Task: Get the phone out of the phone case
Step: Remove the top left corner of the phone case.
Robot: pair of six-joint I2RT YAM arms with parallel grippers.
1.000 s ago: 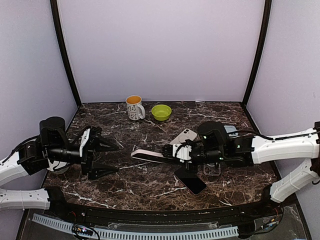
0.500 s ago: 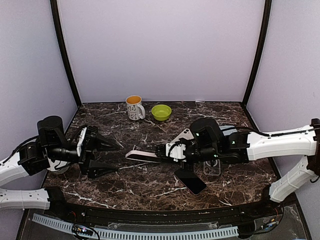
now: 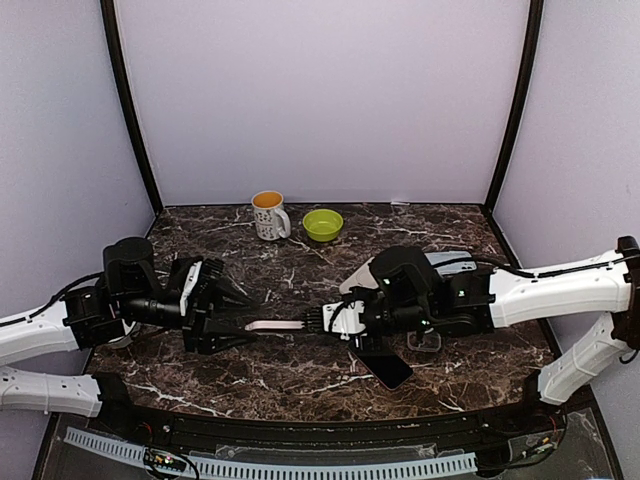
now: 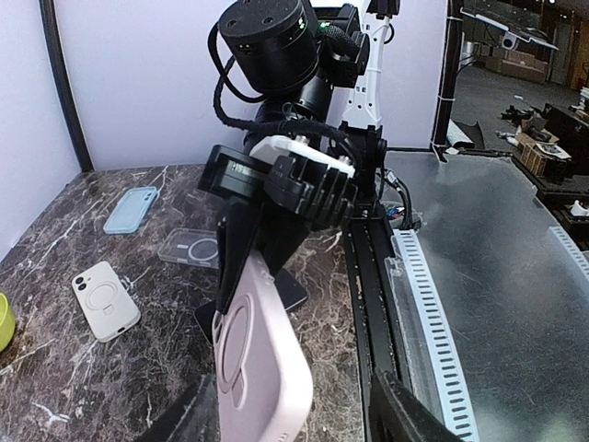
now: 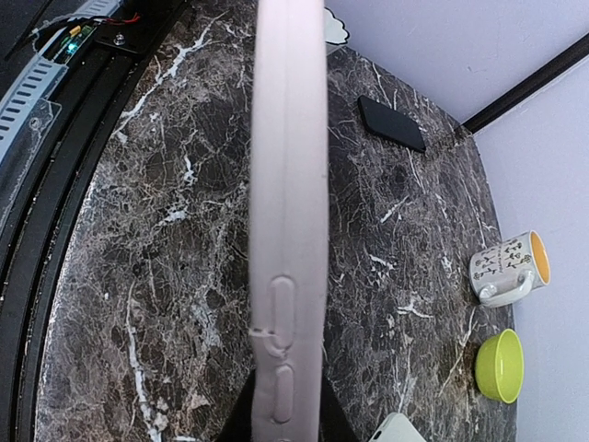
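Right gripper (image 3: 322, 320) is closed on one short end of the pink phone case (image 3: 275, 325), which is held off the table (image 3: 300, 385), roughly level, with its free end pointed toward the left arm. In the right wrist view the case (image 5: 290, 212) is seen edge-on, its side buttons showing, clamped at its base between the two fingers (image 5: 247, 416). In the left wrist view the back of the case (image 4: 262, 359) is turned to the camera, so whether the phone is inside cannot be told. The left gripper (image 3: 258, 315) is spread wide, one finger above and one below the free end of the case; contact cannot be confirmed.

Half a second earlier the left gripper was just short of the case's free end, farther to the left; it has since been brought forward until the case end is bracketed. The case has been carried slightly leftward and turned flatter. A black phone (image 3: 380, 362) lies on the table below the right arm, and a mug (image 3: 267, 214) and green bowl (image 3: 323, 223) are unmoved at the back.
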